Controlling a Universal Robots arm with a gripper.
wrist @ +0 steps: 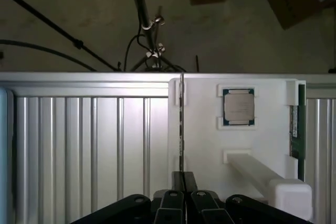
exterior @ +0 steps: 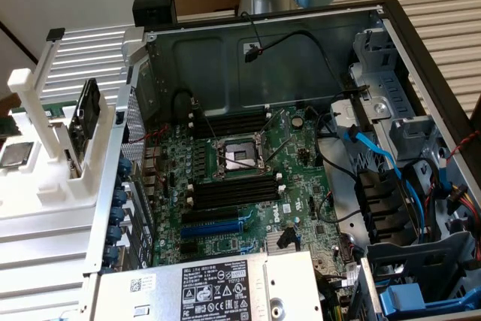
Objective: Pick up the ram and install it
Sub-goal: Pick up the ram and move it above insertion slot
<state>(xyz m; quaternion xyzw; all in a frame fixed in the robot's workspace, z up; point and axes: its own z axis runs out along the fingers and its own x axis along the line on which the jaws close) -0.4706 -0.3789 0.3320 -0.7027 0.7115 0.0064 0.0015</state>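
Note:
The ram [wrist: 297,124], a dark-green stick with a pale label, stands on its long edge at one side of the white holder [wrist: 205,140]. My gripper [wrist: 182,178] hangs high above that holder, fingers shut together with nothing gripped. Directly in line with the fingertips, a thin dark board [wrist: 181,124] sits edge-on in a slot of the holder. In the exterior view this dark board [exterior: 88,114] leans upright in the holder [exterior: 45,186] at the left. The empty black memory slots [exterior: 233,189] with white clips lie on the motherboard [exterior: 293,178] inside the open case.
A processor chip [wrist: 239,106] lies flat in the holder between the board and the ram. The case walls [exterior: 120,148] rise beside the holder. Blue and black cables [exterior: 376,152] crowd the case's right side, and a power supply [exterior: 210,287] sits at the front. Beyond the ribbed table [wrist: 79,145], stand legs [wrist: 142,19] cross the floor.

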